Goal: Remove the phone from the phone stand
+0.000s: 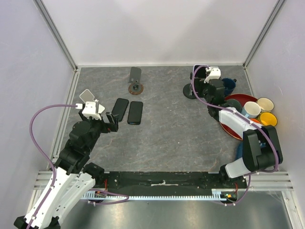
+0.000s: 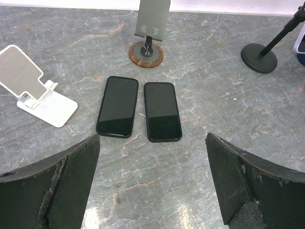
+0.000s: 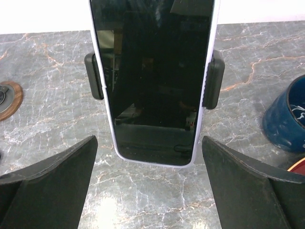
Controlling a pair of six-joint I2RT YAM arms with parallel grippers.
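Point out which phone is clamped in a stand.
The white-edged phone, upright before the right gripper, gripped by the stand's black side clamps. The two black phones lie flat on the table, in no stand.

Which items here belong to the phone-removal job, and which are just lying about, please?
Job: clamped phone, clamp stand, right end effector.
Lying about: left flat phone, right flat phone, white folding stand, wooden-base stand, blue mug.
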